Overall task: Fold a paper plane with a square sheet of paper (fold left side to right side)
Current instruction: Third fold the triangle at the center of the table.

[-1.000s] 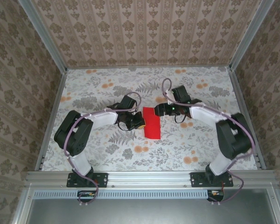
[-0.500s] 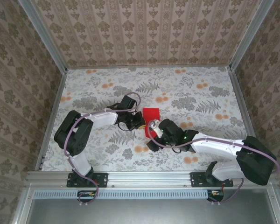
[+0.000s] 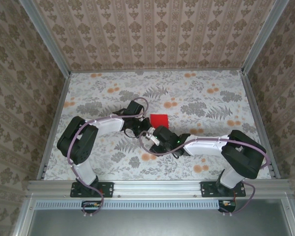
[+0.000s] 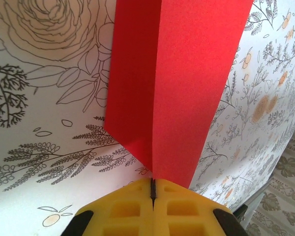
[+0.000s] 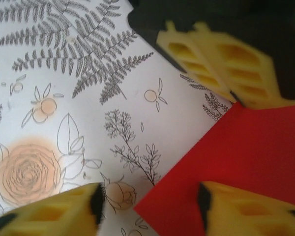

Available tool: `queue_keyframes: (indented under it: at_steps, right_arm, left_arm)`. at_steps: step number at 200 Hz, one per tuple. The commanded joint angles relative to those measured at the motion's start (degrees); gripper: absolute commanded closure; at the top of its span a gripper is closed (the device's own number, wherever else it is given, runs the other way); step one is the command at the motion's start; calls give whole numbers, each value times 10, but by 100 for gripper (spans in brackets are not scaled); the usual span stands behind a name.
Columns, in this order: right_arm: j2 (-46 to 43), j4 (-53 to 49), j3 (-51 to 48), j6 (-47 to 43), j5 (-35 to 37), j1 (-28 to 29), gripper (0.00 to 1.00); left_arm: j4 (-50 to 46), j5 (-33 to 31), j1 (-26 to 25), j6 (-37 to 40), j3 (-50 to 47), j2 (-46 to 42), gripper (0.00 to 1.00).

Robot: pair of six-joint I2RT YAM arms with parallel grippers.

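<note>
Closing your spread right fingers [image 5: 250,209] on corner of square sheet of paper [image 5: 246,147] risks dragging it; left fingers [image 4: 160,196], pinching its edge, could tear it or skew crease.

The square sheet of paper [image 4: 187,73] looks matt and a bit grainy. The left tool [image 4: 152,191] has matt yellow moulded plastic pads. Cloth on the bench [image 3: 211,98] is smooth printed stuff, and the frame rail [image 3: 157,187] is brushed metal.
</note>
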Motion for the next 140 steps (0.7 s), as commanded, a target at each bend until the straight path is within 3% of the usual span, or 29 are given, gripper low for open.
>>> queue_keyframes:
  at_steps: [1, 49, 103, 140]
  right_arm:
    - [13, 2, 18, -7, 6, 1, 59]
    - [-10, -24, 16, 2, -28, -13, 100]
    - [-26, -66, 21, 20, -130, -49, 100]
    - [-17, -73, 30, 41, -191, -70, 100]
  left_arm:
    - [3, 10, -1, -5, -1, -7, 100]
    - [-14, 11, 4, 19, 5, -8, 98]
    - [-122, -2, 44, 115, 40, -39, 73]
    - [-159, 1, 63, 171, 79, -25, 73]
